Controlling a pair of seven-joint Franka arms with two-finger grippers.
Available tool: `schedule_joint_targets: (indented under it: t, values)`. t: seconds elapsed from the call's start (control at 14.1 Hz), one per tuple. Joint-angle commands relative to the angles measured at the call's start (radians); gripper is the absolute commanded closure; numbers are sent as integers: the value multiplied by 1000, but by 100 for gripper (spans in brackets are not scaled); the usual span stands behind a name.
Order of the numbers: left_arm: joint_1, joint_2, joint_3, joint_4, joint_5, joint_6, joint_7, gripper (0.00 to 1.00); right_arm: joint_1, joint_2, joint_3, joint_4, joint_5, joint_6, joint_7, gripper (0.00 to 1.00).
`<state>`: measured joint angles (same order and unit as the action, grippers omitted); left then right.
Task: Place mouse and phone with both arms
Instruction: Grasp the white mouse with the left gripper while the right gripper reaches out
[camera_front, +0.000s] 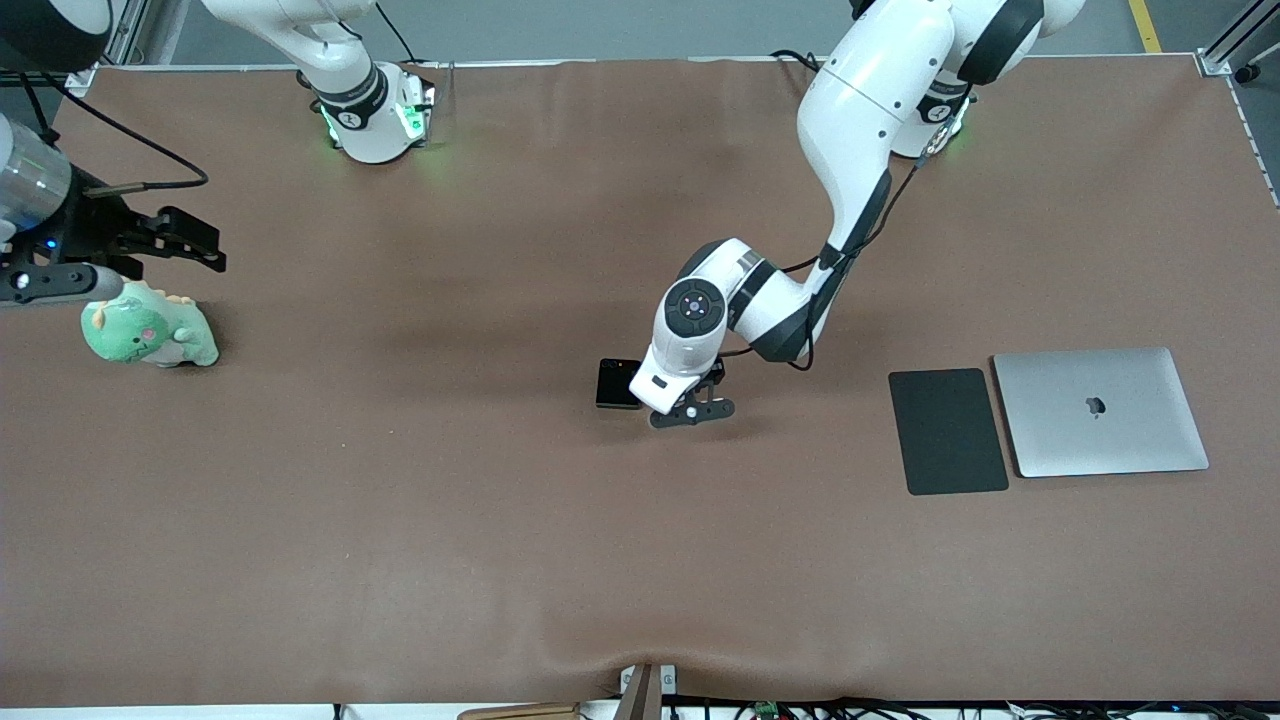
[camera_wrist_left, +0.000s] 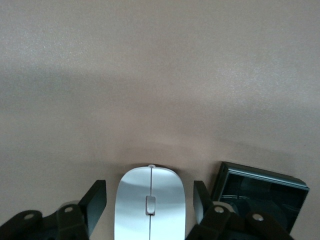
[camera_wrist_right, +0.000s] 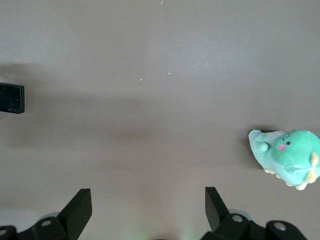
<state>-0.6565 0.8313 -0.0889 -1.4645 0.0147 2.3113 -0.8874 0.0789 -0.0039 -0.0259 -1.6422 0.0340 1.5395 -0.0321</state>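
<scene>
left gripper (camera_wrist_left: 150, 205) spread, straddling mouse (camera_wrist_left: 150, 202) | phone (camera_wrist_left: 260, 192) just beside | right gripper (camera_wrist_right: 148, 207) spread, moving high above table near plush toy (camera_wrist_right: 285, 157)

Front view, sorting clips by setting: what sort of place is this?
Probably a robotics lab bench: two arms bolted to a brown-covered table, props such as a laptop and plush toy, cables along the table's edge.

Brown tabletop (camera_front: 400, 520). Lying on it: phone (camera_front: 617, 383) and mouse (camera_wrist_left: 149, 204) just beside each other mid-table; black pad (camera_front: 947, 430) just beside closed laptop (camera_front: 1100, 411) toward left arm's end; green plush toy (camera_front: 148, 332) toward right arm's end.
</scene>
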Motion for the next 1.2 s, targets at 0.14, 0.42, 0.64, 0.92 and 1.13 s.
schedule_joint_targets:
  t: [0.14,0.42,0.64,0.92,1.13]
  values:
    - [-32,16,17,20,7,0,-30,22,100,100,-3,-1,-2,86,98,0]
    - [-41,11,17,0,22,-26,-30,23,180,224,-3,-11,7,204,129,0]
    - [-48,11,17,0,22,-55,-30,26,202,257,-2,-48,7,286,143,0]
    - [-55,5,17,-3,24,-87,-47,41,220,340,-2,-48,113,379,143,0]
    - [-48,-1,17,1,33,-95,-41,50,237,387,-2,-48,177,444,147,0]
